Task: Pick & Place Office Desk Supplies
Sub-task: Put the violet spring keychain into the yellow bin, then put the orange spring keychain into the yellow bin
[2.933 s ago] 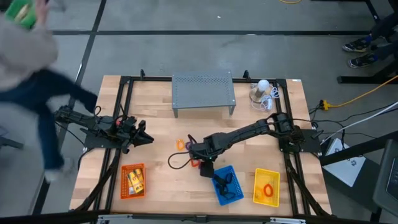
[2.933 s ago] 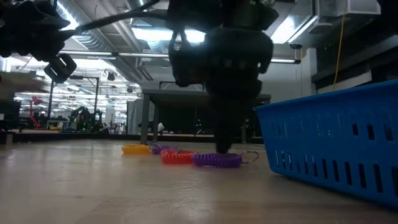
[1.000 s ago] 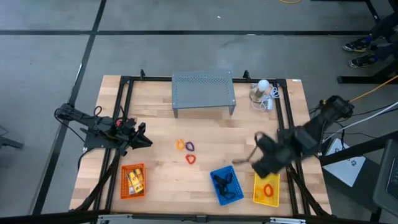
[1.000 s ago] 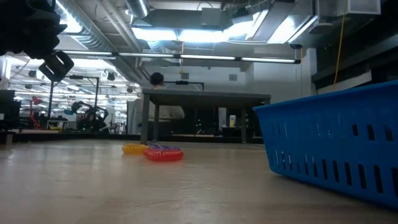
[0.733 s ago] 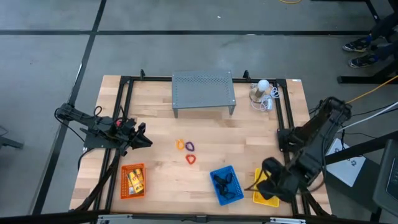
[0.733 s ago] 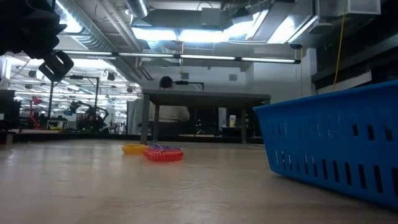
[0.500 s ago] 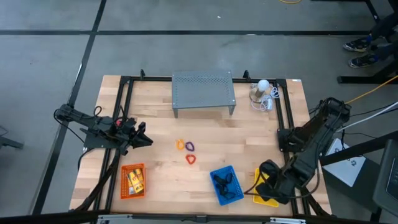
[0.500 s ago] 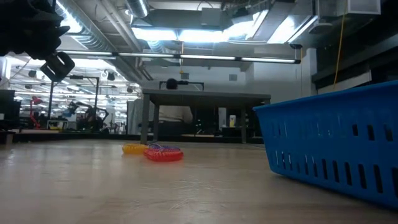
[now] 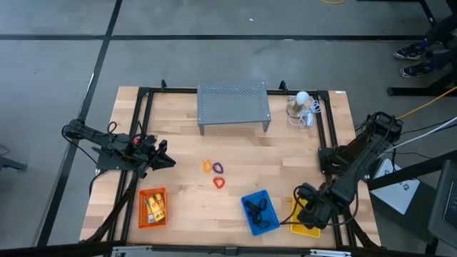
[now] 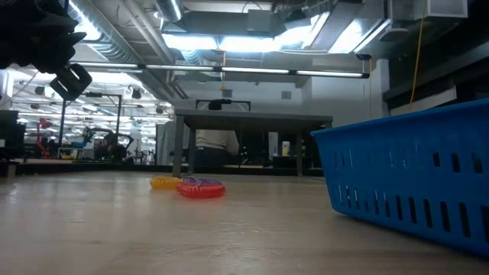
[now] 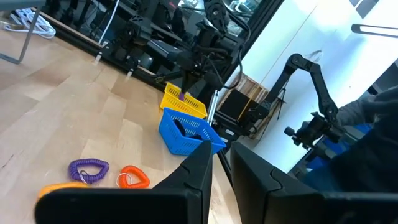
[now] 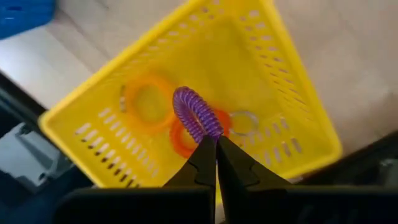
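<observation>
table (image 9: 285, 153): three baskets at near edge | yellow basket (image 12: 267, 81): orange loops inside | right gripper (image 12: 216, 149): over yellow basket, pinching purple loop (image 12: 196, 113) | left gripper (image 11: 219, 163): at left edge, nearly closed, empty | three loops (image 9: 216, 171): mid-table

3 baskets (image 9: 152, 207); 3 loops (image 9: 219, 182) on table (image 9: 285, 153)

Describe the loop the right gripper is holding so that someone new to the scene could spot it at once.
Find the yellow basket at the table's near right corner. Just above it, the right gripper is shut on a purple coil loop. The loops lying inside the basket are orange; this is the only purple one there.
</observation>
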